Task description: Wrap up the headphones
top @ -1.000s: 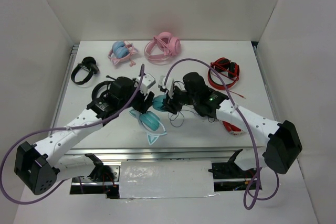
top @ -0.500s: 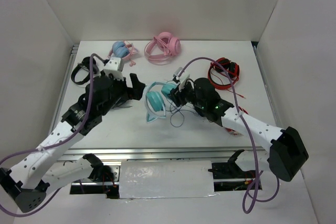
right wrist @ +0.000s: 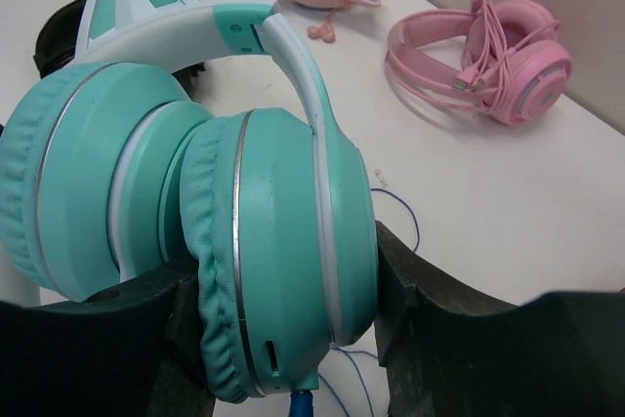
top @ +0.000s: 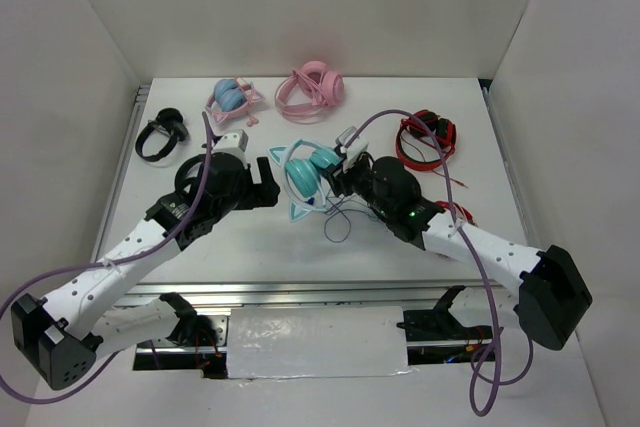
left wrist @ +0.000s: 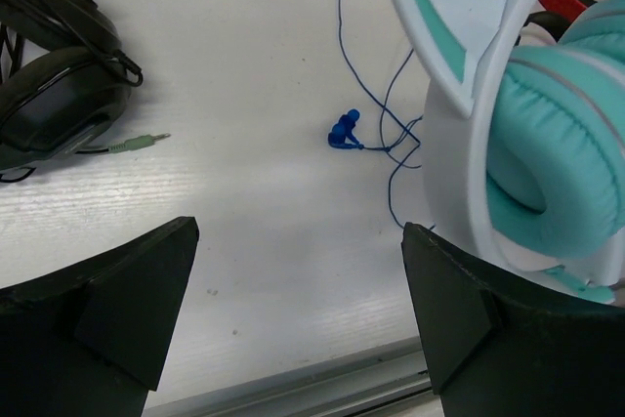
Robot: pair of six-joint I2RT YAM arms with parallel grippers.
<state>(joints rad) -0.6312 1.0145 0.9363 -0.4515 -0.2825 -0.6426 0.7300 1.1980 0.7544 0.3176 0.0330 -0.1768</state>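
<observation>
Midway across the white table, the teal cat-eared over-ear headphones are pinched by one ear cup in the right gripper. The blue earbuds' thin dark blue cable lies loose toward the near edge. Just to their left, the left gripper is spread wide, holding nothing. Pink over-ear headphones lie by the far edge.

Back of the white counter: a pink-and-blue cat-ear pair sits beside an all-pink pair. Black headphones lie far left and a red-and-black pair far right. A jack plug rests loose.
</observation>
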